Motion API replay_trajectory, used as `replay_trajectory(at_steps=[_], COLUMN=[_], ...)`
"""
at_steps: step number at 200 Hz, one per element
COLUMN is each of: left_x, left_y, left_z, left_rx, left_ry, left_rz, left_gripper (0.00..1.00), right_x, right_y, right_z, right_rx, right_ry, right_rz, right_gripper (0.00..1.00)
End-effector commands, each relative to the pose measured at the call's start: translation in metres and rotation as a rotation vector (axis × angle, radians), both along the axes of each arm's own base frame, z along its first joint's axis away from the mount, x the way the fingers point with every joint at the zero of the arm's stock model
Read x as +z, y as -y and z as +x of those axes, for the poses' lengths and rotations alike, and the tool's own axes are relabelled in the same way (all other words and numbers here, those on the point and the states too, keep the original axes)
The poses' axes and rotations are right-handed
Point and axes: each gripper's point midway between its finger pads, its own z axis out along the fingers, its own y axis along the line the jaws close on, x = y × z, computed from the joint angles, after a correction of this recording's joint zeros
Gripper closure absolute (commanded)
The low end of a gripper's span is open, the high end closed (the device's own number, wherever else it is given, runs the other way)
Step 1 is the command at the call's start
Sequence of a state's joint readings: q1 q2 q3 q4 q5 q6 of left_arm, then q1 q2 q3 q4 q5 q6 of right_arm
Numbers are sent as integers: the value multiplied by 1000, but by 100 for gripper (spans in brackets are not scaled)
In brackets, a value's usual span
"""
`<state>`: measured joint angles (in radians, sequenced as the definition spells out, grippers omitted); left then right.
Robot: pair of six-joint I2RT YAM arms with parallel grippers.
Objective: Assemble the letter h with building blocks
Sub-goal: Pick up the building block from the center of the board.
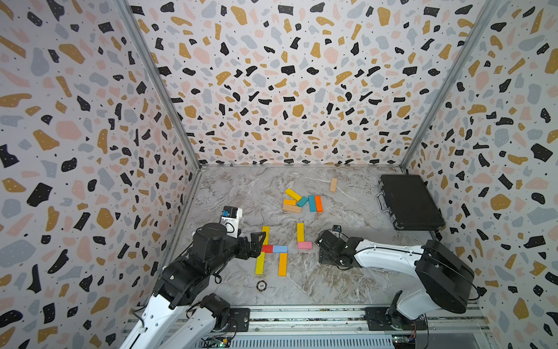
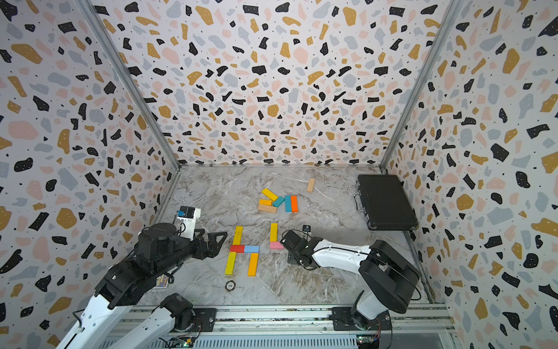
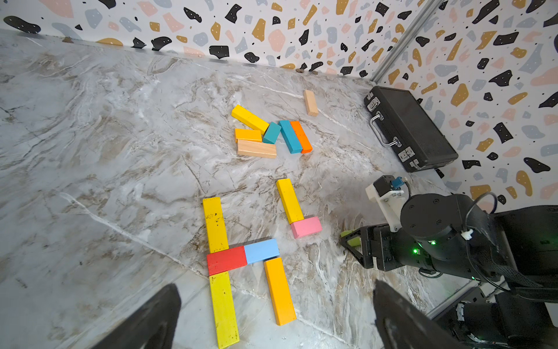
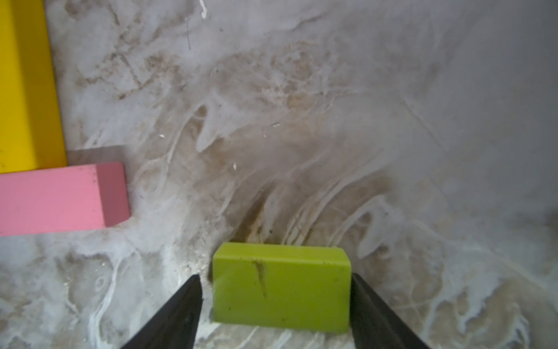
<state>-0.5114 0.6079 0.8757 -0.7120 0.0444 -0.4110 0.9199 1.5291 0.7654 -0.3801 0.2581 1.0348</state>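
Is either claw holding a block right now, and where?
Left claw open, empty. Right claw brackets the small green rectangular block across its sides, gap at one finger: not gripped yet.

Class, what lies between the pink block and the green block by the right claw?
Nothing: between the pink block and the green block only bare table shows, in the right wrist view.

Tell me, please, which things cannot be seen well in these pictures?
- Short lime-green wooden block: hidden under the right hand in both top views.
- Small colourful flat item: mostly covered by the left arm in a top view; its kind is unclear.
- Fingers of the left hand: blurred and cut by the picture edge, left wrist view.
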Motion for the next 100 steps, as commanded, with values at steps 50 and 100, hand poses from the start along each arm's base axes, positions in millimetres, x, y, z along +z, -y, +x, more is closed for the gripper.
replay_trajectory(at_steps=[50,100], left_x=[3,3], left_y=[2,1], left_z=[5,5], left_rx=[0,2], left_ry=[25,23], left_rz=[-11,-8], left_gripper=[1,1], right_x=[5,41], right_y=[-2,-24], right_z=[9,33], right_rx=[71,167], right_ry=[27,105], right_rz=[-54,-30], right_gripper=[42,47])
